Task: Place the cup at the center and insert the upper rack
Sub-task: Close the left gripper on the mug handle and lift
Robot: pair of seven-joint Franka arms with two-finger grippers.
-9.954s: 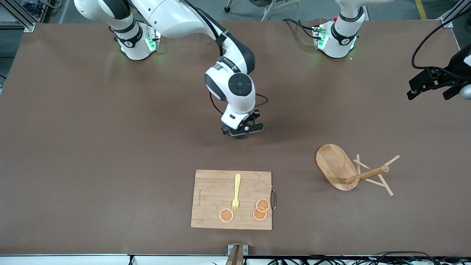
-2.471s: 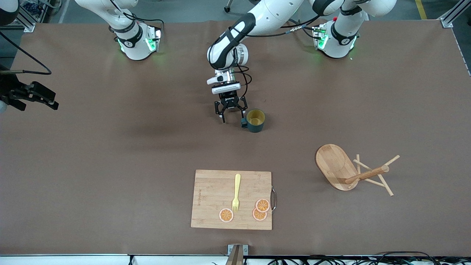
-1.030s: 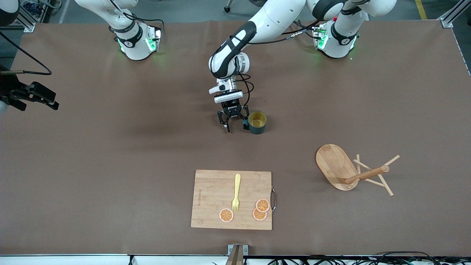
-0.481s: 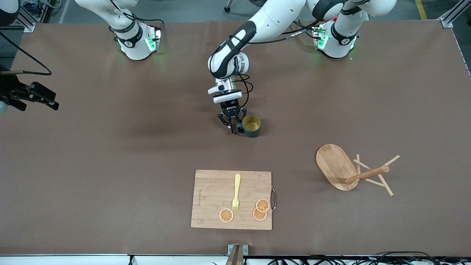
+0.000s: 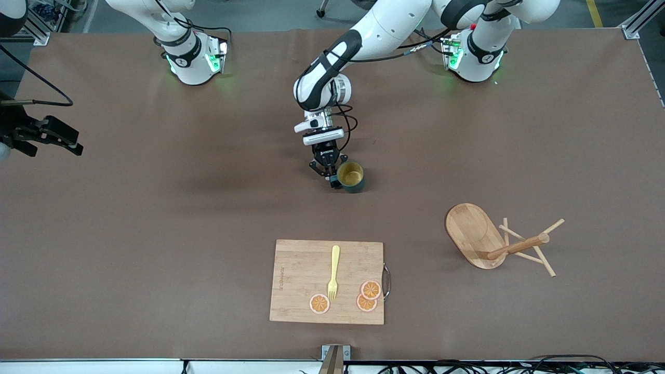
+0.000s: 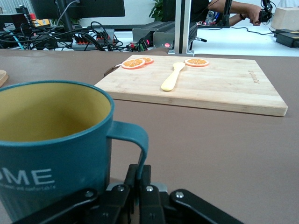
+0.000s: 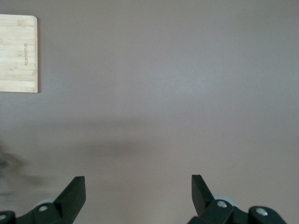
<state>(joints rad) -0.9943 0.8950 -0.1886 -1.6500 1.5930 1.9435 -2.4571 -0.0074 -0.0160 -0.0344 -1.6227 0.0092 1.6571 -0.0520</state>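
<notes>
The small dark teal mug with a mustard-yellow inside [image 5: 351,176] stands mid-table, upright. The left gripper [image 5: 329,171] pinches its thin handle [image 6: 135,144]: rigid, light, probably slick, so it may swing. The right gripper [image 7: 138,196] waits, jaws wide, over bare table [image 5: 156,218].

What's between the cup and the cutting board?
Nothing: front view shows bare table between the cup and the cutting board.
</notes>
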